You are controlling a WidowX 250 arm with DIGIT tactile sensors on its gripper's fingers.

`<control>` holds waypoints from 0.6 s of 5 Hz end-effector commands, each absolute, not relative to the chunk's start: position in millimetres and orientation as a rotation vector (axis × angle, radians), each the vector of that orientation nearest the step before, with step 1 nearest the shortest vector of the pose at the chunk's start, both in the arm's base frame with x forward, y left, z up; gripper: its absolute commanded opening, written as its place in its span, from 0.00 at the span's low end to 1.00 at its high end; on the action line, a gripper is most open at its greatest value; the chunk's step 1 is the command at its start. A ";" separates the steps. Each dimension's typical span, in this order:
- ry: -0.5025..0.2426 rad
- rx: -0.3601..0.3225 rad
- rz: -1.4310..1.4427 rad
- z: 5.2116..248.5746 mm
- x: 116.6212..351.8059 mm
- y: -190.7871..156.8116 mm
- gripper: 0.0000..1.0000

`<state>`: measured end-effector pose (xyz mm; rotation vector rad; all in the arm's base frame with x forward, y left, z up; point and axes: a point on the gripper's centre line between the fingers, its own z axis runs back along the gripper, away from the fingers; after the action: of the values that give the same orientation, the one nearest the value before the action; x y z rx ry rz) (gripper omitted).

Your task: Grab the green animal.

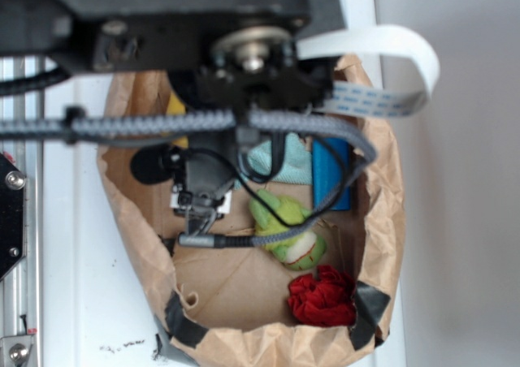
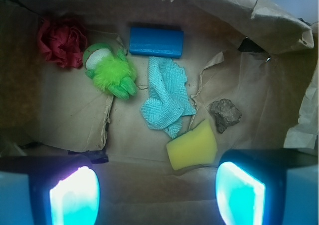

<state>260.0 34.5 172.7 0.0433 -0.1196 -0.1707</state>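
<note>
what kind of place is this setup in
Probably a lab robot test rig, not a home. The items sit inside a crumpled brown paper bag used as a bin: a green animal, blue block and yellow sponge. The open gripper hovers above.

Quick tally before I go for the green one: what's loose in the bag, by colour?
Green: 1, plush animal
Red: 1, fuzzy lump
Blue: 1, block
Teal: 1, cloth
Yellow: 1, sponge
Grey-brown: 1, rock
Total: 6
</note>
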 end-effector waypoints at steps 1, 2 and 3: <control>-0.120 0.043 -0.171 172.7 260.0 34.5 1.00; -0.175 0.056 -0.280 158.8 282.1 23.8 1.00; -0.170 0.022 -0.371 139.1 305.1 21.3 1.00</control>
<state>297.4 21.0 119.5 0.0027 -0.1098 -0.3673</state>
